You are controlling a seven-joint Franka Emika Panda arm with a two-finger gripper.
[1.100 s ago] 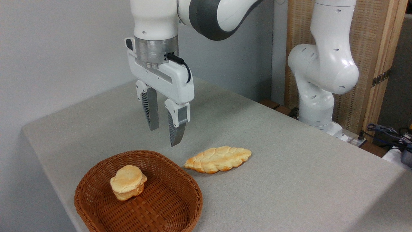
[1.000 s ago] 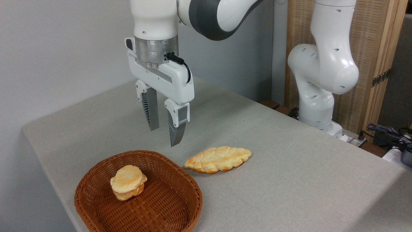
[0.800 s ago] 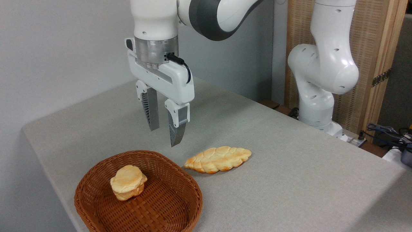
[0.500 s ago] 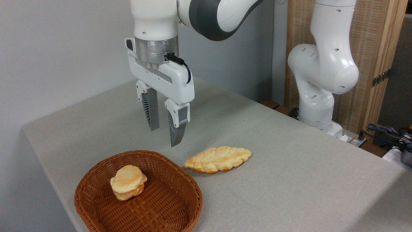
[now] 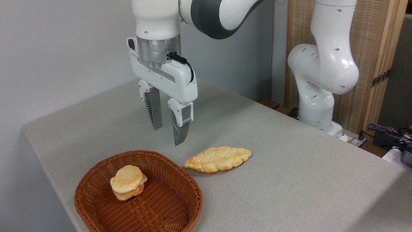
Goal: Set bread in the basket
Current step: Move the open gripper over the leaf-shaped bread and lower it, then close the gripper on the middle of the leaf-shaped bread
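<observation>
1. Your end effector (image 5: 168,137) hangs above the table (image 5: 289,167), pointing straight down, its two fingers spread fully open and holding nothing.
2. The bread (image 5: 218,159) you are after lies flat on the table, just right of the basket (image 5: 96,206); its near pointed end sits close to the basket's rim, though you cannot quite tell from this angle whether the two touch.
3. The end effector's tips are above the table behind the basket's far rim, left of the bread's middle and clear of both.
4. Inside the basket you already have a small round stacked bun (image 5: 128,182), resting left of centre on the woven floor.
5. The robot's white base (image 5: 317,96) stands at the table's far right edge.
</observation>
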